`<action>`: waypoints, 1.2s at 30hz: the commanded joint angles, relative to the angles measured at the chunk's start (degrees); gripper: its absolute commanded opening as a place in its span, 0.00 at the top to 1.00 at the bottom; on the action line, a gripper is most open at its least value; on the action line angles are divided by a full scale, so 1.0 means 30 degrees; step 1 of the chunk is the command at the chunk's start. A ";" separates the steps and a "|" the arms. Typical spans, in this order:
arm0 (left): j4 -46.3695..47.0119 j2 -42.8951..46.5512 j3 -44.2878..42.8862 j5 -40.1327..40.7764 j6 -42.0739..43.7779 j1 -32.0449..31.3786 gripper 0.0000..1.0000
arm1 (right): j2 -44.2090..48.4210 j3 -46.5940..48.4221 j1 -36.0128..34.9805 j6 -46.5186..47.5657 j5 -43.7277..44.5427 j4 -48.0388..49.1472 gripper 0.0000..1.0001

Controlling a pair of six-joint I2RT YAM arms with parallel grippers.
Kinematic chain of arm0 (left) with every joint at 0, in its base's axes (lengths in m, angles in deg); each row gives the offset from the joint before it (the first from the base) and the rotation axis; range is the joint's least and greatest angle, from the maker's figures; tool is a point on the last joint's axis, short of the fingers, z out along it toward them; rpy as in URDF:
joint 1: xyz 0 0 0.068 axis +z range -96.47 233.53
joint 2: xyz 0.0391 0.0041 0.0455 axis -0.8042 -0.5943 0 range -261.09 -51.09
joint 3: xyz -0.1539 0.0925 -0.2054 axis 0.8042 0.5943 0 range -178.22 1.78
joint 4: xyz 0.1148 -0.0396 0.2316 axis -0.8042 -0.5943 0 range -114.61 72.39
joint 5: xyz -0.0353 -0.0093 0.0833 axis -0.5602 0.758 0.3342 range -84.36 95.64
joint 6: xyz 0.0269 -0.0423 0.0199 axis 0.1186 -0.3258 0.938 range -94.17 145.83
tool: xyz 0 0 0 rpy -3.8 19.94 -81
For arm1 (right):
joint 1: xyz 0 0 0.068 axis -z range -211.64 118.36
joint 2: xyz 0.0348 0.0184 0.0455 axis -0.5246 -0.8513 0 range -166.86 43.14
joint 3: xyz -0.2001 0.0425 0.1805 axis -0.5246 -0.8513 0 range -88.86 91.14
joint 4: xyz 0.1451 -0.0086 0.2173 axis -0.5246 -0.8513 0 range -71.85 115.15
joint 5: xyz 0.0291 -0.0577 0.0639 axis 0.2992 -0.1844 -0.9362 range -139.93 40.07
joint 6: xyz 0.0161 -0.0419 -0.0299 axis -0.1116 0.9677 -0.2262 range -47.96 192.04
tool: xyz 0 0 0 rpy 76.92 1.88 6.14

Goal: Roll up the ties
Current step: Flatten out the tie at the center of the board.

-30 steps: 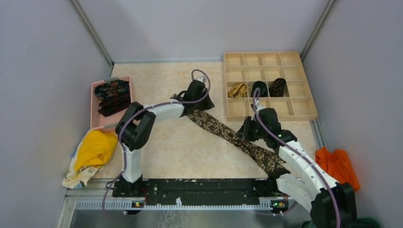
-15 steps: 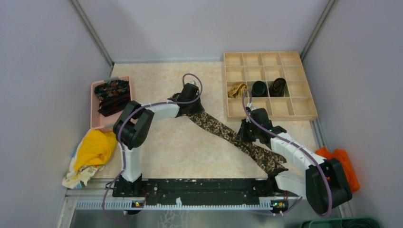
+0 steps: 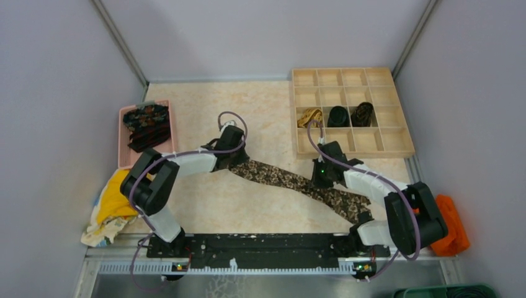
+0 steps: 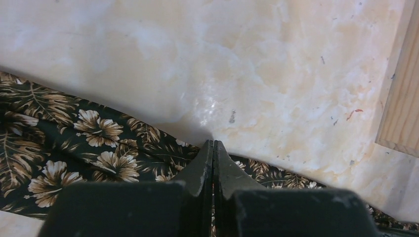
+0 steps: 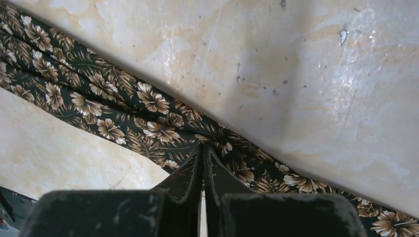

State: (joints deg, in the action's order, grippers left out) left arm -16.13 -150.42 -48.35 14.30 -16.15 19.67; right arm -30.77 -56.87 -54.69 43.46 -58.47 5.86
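A long black-brown floral tie (image 3: 282, 177) lies stretched across the table from the middle left to the near right. My left gripper (image 3: 234, 159) is shut on its far left end; in the left wrist view the closed jaws (image 4: 213, 144) pinch the edge of the tie (image 4: 99, 143). My right gripper (image 3: 322, 180) is shut on the tie further along; in the right wrist view the closed jaws (image 5: 203, 148) pinch puckered tie fabric (image 5: 108, 94). More ties (image 3: 146, 126) lie in a pink tray (image 3: 121, 146) at the left.
A wooden compartment tray (image 3: 353, 151) stands at the back right, holding a golden-tan roll (image 3: 309, 117), a black roll (image 3: 338, 115) and a dark brown roll (image 3: 363, 113); its edge shows in the left wrist view (image 4: 400, 98). A yellow cloth (image 3: 121, 195) lies near left, an orange cloth (image 3: 450, 217) near right.
My left gripper has moved left and toward the near edge, dragging the tie with it. The tie now lies at a flatter angle across the table.
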 commanded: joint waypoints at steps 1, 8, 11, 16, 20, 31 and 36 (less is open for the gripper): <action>-0.4544 -0.0008 0.1710 0.1730 0.0279 0.0169 0.98 | -0.1790 0.0218 -0.0216 0.0272 0.2197 -0.0766 1.00; -0.4104 0.1873 0.3707 0.0843 -0.0142 0.0058 0.98 | -0.4439 0.2661 -0.0227 0.0766 0.5074 -0.1947 1.00; -0.3679 0.2002 0.4542 0.0313 -0.0586 -0.0443 0.99 | -0.5294 0.4267 -0.0187 0.1405 0.7221 -0.3754 1.00; -0.3629 0.1962 0.4870 0.0679 -0.2004 -0.2115 1.00 | -0.5692 0.5612 -0.0070 0.1159 0.9360 -0.5570 1.00; -0.4562 0.2272 0.4576 0.1777 -0.3341 -0.3407 1.00 | -0.5840 0.5767 0.0157 0.0807 1.0328 -0.6334 1.00; -0.8200 0.6998 0.3162 0.5499 -0.3853 -0.3777 0.99 | -0.0301 0.5547 -0.0826 0.2069 0.7807 -0.4156 0.77; -0.8566 1.0879 0.3076 0.7397 -0.3530 -0.3800 0.95 | 0.1951 0.5233 -0.2607 0.2747 0.5161 -0.3913 0.60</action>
State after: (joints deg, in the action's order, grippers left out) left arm -36.24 -125.70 -37.31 28.95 -25.72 8.35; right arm -29.33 -41.25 -58.17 49.04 -35.98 -8.13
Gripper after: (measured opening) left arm 0.041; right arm 0.376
